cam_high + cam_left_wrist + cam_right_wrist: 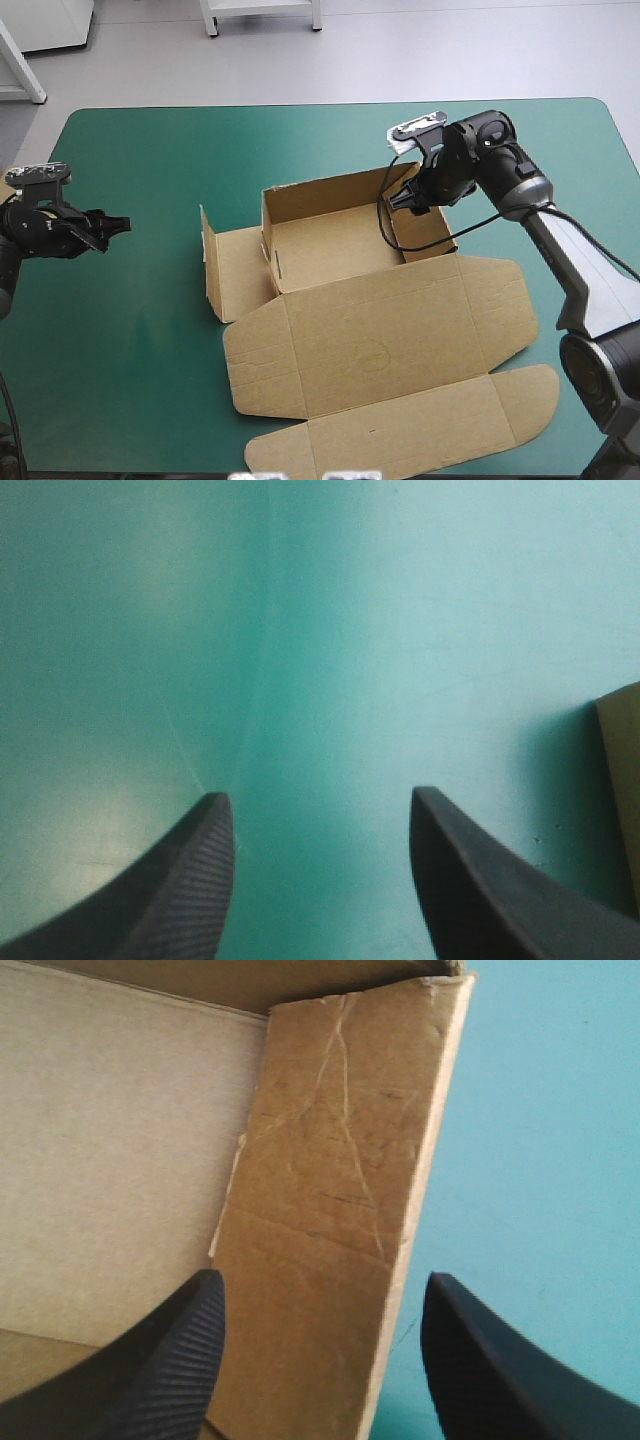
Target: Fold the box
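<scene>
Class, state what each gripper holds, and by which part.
Nothing is held. The left gripper is open over the cover; the right gripper is open astride a wall of the box, not clamping it.

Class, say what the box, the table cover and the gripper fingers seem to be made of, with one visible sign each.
Box: brown cardboard, matte; pale cracks along creases, raw cut edges.
Cover: teal-green smooth sheet with soft sheen and a faint crease; vinyl or coated cloth, unclear.
Fingers: black, finely ribbed surface; probably rubber or moulded plastic.
</scene>
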You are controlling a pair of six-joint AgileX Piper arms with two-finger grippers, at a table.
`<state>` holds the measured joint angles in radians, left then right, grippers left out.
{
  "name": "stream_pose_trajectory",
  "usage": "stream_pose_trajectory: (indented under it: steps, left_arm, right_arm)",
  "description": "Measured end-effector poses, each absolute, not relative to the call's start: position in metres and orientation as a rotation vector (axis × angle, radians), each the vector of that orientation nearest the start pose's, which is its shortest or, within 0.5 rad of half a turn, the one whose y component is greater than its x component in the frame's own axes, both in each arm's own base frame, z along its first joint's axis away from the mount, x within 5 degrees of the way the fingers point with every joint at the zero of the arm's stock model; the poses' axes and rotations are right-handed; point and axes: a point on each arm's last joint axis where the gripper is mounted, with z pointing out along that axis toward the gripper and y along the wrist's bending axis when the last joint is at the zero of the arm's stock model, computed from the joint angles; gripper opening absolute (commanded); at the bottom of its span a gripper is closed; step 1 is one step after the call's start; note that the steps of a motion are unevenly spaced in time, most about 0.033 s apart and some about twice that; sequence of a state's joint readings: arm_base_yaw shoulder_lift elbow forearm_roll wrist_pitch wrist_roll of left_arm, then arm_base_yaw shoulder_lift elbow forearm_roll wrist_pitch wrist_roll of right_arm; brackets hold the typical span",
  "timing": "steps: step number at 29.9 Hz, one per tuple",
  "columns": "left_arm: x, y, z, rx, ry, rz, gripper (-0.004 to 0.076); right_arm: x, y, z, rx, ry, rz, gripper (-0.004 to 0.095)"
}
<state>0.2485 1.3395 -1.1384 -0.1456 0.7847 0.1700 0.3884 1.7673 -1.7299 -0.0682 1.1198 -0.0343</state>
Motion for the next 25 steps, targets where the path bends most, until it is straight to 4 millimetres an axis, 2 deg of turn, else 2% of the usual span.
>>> stream_pose_trajectory:
  steps: [7,10,14,16,18,21,22,25]
  left_arm:
    - [0.275,0.06,0.329,-0.176,2.454,0.011,0.0385]
    - [0.275,0.06,0.329,-0.176,2.454,0.011,0.0385]
    - [0.275,0.06,0.329,-0.176,2.453,0.012,0.0385]
    - [0.275,0.06,0.329,-0.176,2.453,0.011,0.0385]
    - [0.275,0.06,0.329,-0.176,2.454,0.01,0.0385]
    - [0.275,0.06,0.329,-0.177,2.454,0.009,0.0385]
    - [0.275,0.06,0.329,-0.177,2.454,0.009,0.0385]
    - [0.275,0.06,0.329,-0.178,2.454,0.007,0.0385]
  right_arm:
    - [0.377,0.134,0.33,-0.541,2.553,-0.045,0.0608]
    - [0.384,0.13,0.316,-0.546,2.597,-0.049,0.0601]
    - [0.395,0.128,0.29,-0.546,2.674,-0.031,0.0543]
    - [0.398,0.129,0.282,-0.546,2.697,0.004,0.048]
    - [0.4,0.133,0.276,-0.558,2.704,0.062,0.0368]
    - [0.401,0.136,0.273,-0.577,2.704,0.097,0.0115]
    - [0.401,0.136,0.273,-0.583,2.7,0.096,0.0]
    - [0.402,0.134,0.274,-0.601,2.689,0.088,-0.0017]
